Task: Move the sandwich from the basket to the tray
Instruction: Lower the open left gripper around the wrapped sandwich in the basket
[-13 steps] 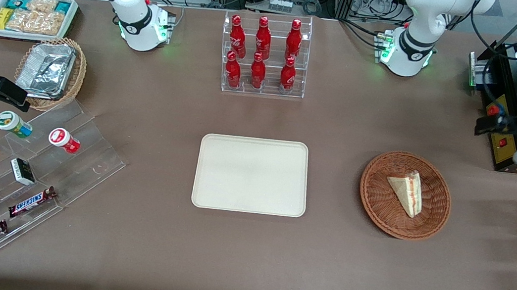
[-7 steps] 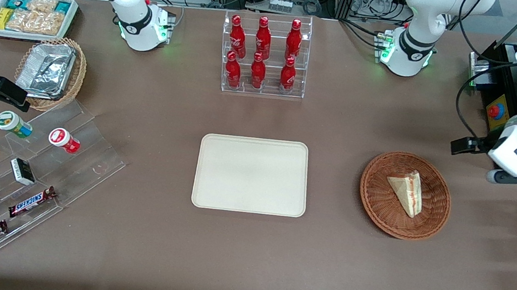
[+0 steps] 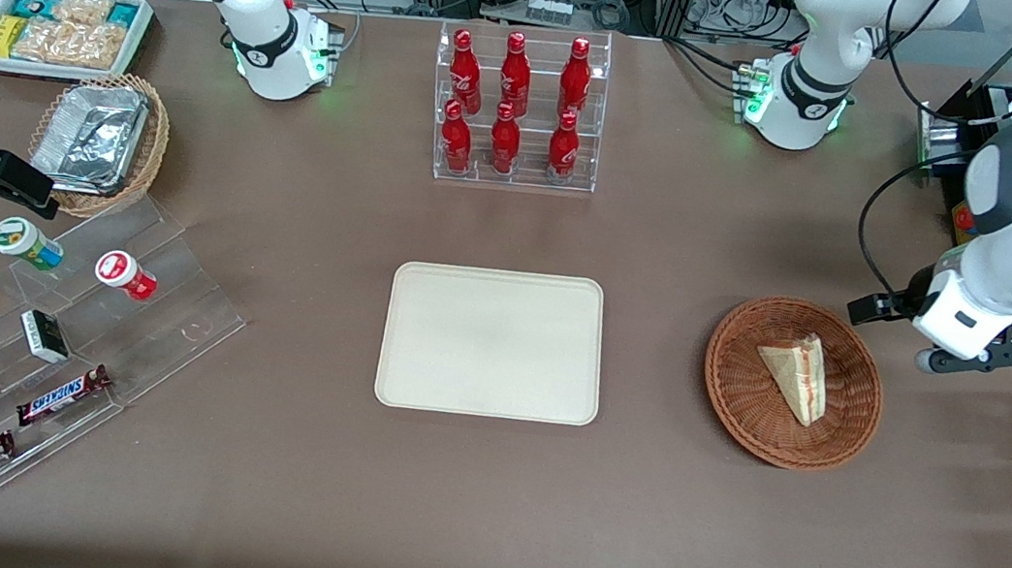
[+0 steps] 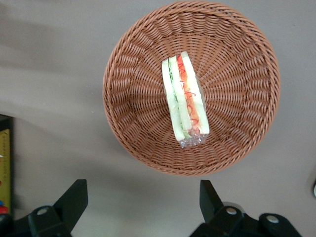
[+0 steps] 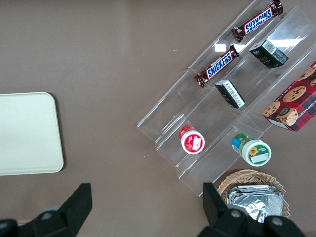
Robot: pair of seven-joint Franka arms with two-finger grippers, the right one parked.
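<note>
While the left arm's two-finger gripper (image 4: pixel 143 205) hangs above the brown table (image 3: pixel 264 487) with its black fingers (image 4: pixel 74 200) spread wide apart and holding nothing, the small triangular sandwich of pale white bread (image 3: pixel 793 375) lies below it in the round reddish-brown woven wicker basket (image 3: pixel 735 402). Seen from the wrist camera, the wedge rests near the bowl's middle with its red, orange and green filling layers turned up, touching neither finger. From the front, the gripper sits just off the basket's rim, toward the working arm's end of the table and a little farther from the front camera than the sandwich. Well away from the gripper, toward the parked arm's end, the flat rectangular cream-beige tray with rounded corners (image 3: pixel 415 380) lies bare on the tabletop. A clear acrylic rack of red bottles (image 3: pixel 519 110) stands farther from the front camera than the tray.
</note>
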